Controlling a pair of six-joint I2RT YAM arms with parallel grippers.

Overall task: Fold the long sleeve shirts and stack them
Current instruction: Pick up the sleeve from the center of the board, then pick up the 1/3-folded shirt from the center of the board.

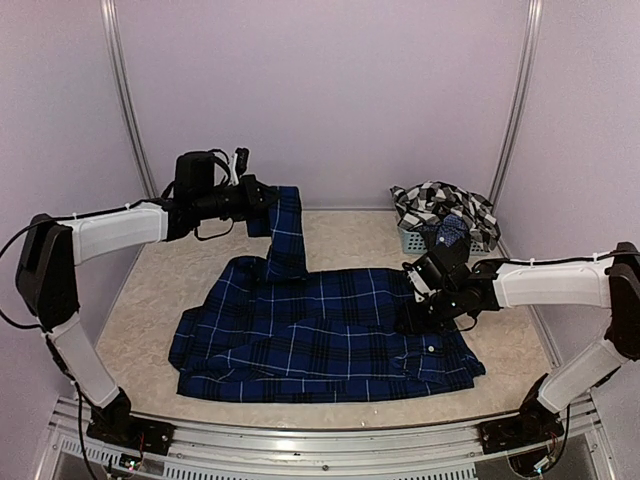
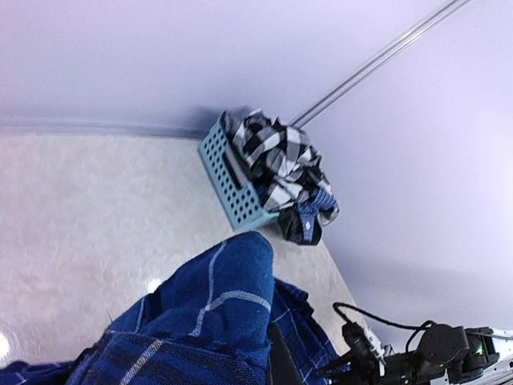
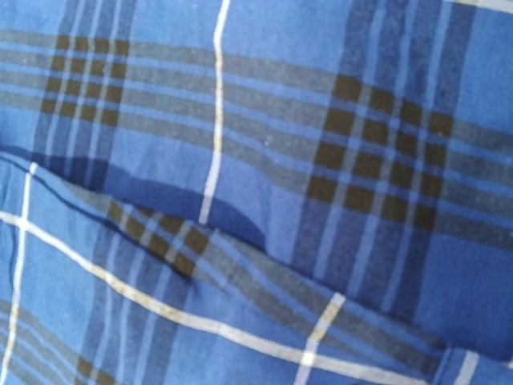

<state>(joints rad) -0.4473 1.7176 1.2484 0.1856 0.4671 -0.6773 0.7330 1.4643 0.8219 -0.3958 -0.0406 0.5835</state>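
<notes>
The navy blue plaid shirt [image 1: 330, 335] lies spread on the table. One sleeve [image 1: 286, 232] is lifted up off it toward the back wall. My left gripper [image 1: 266, 198] is shut on the end of that sleeve and holds it in the air. In the left wrist view the sleeve cloth [image 2: 216, 309] drapes over the jaws, and one dark finger [image 2: 298, 353] shows beneath it. My right gripper [image 1: 422, 303] presses down on the shirt's right side. Its wrist view is filled with blue plaid cloth [image 3: 256, 192], and the fingers are hidden. The black-and-white checked shirt [image 1: 442, 205] [image 2: 276, 156] is heaped in a basket.
The small grey-blue mesh basket [image 1: 412, 239] [image 2: 228, 184] stands at the back right corner against the wall. Metal frame posts [image 1: 125, 95] run up the back wall on both sides. Bare table [image 1: 150, 290] shows left of the shirt.
</notes>
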